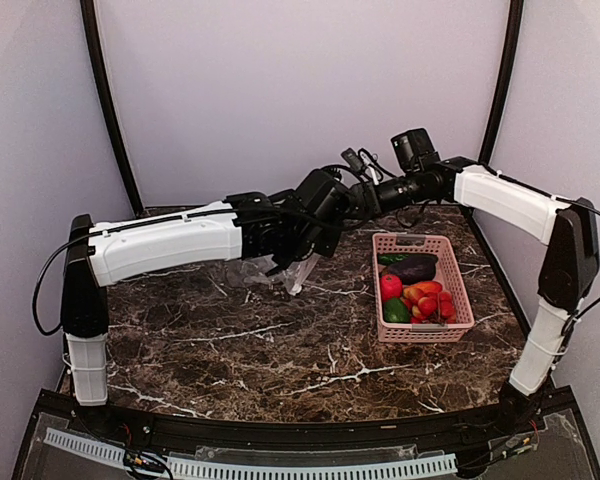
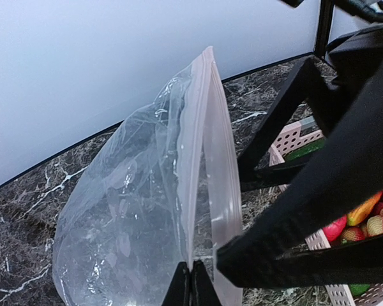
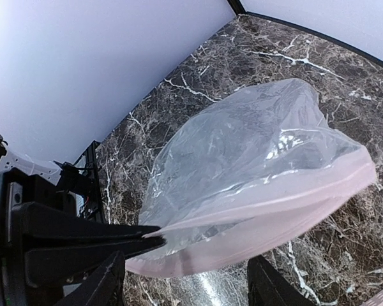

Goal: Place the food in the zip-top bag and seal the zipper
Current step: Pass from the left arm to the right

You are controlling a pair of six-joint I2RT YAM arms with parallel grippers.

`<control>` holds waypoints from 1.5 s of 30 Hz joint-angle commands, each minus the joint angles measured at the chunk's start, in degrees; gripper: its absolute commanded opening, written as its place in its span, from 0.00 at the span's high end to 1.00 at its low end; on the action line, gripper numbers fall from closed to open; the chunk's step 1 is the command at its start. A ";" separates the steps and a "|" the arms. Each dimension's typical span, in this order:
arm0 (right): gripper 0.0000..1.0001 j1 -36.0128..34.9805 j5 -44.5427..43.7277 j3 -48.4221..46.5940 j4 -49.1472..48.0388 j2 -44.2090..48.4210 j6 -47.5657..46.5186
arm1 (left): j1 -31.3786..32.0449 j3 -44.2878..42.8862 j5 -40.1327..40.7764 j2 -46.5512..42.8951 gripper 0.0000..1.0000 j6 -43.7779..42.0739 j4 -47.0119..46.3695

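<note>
Left wrist view gives me the clearest read. The left end effector (image 2: 191,284) has its fingers pressed together on one corner of the zip-top bag (image 2: 127,217), pinching it right at the zipper (image 2: 198,146). The clear, crinkly bag rises from that pinch, with the whitish strip running up and away from the camera. I see the mouth parted, the two lips of the strip bowing away from each other. The right end effector (image 3: 190,264) comes in from the opposite side with its fingers apart. In the right wrist view both fingers sit on the near side of the bag's rim, and I cannot tell whether either touches the plastic. In the top external view both arms meet over the rear middle of the marble-patterned desk (image 1: 230,360), with the bag hanging beneath them, left of the pink basket (image 1: 425,333). All the food (image 1: 420,292) I can see lies in that basket: the dark eggplant (image 1: 417,267) toward the back, a green cucumber (image 1: 389,258) beside it, red and orange pieces in the middle, and a green piece at the near left corner.
</note>
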State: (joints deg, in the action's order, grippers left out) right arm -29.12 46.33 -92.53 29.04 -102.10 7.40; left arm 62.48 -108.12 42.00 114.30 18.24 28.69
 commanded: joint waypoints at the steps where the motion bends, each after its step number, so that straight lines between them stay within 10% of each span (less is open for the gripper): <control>1: 0.39 -0.49 -3.83 -2.56 -2.88 -2.75 4.08 | -0.29 2.47 -2.49 -3.44 0.99 0.36 -5.56; 14: 1.00 -0.41 -4.11 -0.37 -5.92 -3.71 8.31 | -0.34 10.49 0.05 -8.39 0.99 0.98 -10.56; 21: 0.99 -0.41 -10.02 -0.43 -5.22 -3.71 8.89 | -0.26 13.26 3.27 -11.03 0.99 1.05 -12.23; 23: 0.64 -0.26 -10.70 -0.27 -5.50 -3.51 9.34 | -0.26 14.57 3.49 -11.95 0.99 0.87 -13.52; 25: 0.53 -0.31 -6.84 -0.74 -6.77 -3.98 10.44 | -0.32 15.61 2.50 -12.44 0.99 0.16 -15.26; 33: 0.49 -0.95 5.15 -3.13 -10.97 -7.81 15.79 | -0.33 15.94 1.28 -12.19 0.99 0.58 -17.58; 36: 0.56 -1.23 6.75 -2.26 -12.15 -8.10 16.85 | -0.34 16.49 1.17 -12.35 0.99 0.90 -17.98; 40: 1.00 -1.08 -4.49 -1.55 -7.89 -6.54 16.94 | -0.34 16.82 5.18 -12.35 0.99 1.04 -16.98; 45: 1.00 -0.44 -18.27 -0.69 -3.22 -3.42 17.54 | -0.82 16.88 12.53 -13.65 0.99 3.36 -11.08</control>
State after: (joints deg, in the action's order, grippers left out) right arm -30.04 39.29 -94.04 22.57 -109.25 24.18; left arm 62.22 -92.18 47.72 104.86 19.14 12.73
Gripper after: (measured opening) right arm 0.004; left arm 0.008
